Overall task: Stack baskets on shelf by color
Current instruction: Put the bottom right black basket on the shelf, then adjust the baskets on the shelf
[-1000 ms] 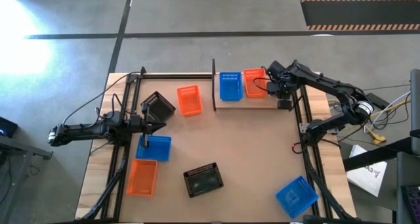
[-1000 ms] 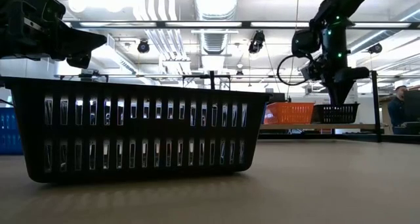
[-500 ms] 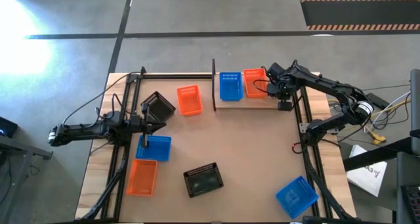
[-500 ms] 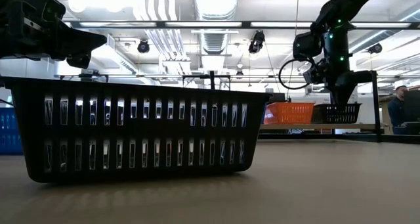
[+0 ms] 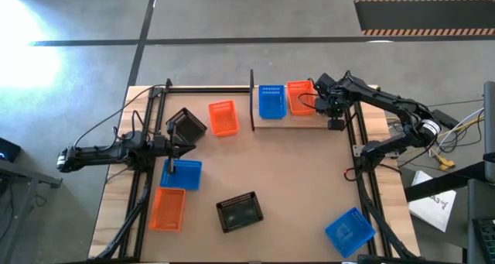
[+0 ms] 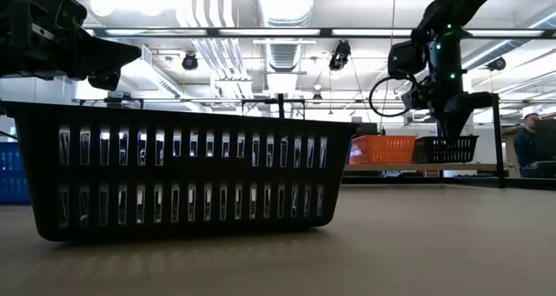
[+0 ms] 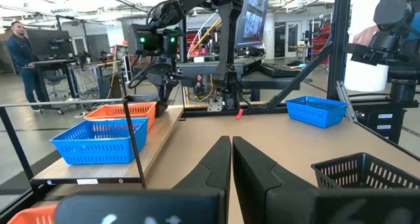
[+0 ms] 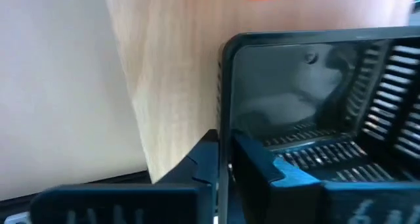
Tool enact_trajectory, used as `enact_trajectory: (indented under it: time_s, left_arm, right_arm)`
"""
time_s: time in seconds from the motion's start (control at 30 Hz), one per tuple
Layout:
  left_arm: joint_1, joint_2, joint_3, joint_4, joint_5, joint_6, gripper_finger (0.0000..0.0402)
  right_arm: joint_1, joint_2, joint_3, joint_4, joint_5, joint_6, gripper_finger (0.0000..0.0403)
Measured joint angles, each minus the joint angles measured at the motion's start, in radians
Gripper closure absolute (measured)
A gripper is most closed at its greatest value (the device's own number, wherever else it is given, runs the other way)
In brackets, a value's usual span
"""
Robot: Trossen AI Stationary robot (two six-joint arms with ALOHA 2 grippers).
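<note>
The shelf (image 5: 290,118) lies at the table's far edge, right of centre. On it stand a blue basket (image 5: 271,101) at its left end and an orange basket (image 5: 298,97) just beside it; both look empty. At the shelf's right end the right gripper (image 5: 334,113) pinches the wall of a black basket (image 8: 328,112), one finger inside, one outside, with the basket sitting on the shelf plank next to the orange one.

On the table lie more baskets: an orange one (image 5: 223,118) left of the shelf's upright, a tilted black one (image 5: 186,126), a blue one (image 5: 181,174), an orange one (image 5: 167,208), a black one (image 5: 239,212) near the front, and a blue one (image 5: 349,231) at the front right corner.

The left gripper (image 5: 173,148) hovers between the tilted black basket and the blue one, fingers (image 7: 216,171) closed on nothing.
</note>
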Motion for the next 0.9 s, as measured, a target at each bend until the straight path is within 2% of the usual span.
enact_trajectory:
  time_s: [0.3,0.47,0.53,0.73,0.83,0.9]
  left_arm:
    - [0.000,0.000,0.000,0.000,0.000,0.000,0.0402]
    - [0.000,0.000,0.000,0.000,0.000,0.000,0.0402]
    - [0.000,0.000,0.000,0.000,0.000,0.000,0.0402]
    - [0.000,0.000,0.000,0.000,0.000,0.000,0.0402]
    - [0.000,0.000,0.000,0.000,0.000,0.000,0.0402]
    - [0.000,0.000,0.000,0.000,0.000,0.000,0.0402]
  right_arm:
    - [0.007,-0.077,0.094,0.003,-0.005,0.072,0.0274]
    - [0.007,-0.099,0.096,-0.002,-0.046,0.072,0.0258]
    - [0.007,-0.093,0.096,0.015,-0.100,0.100,0.0260]
    - [0.007,-0.068,0.090,0.141,-0.356,0.153,0.0270]
    - [0.010,-0.046,0.077,0.201,-0.425,0.148,0.0270]
    - [0.018,-0.024,0.070,0.232,-0.433,0.142,0.0268]
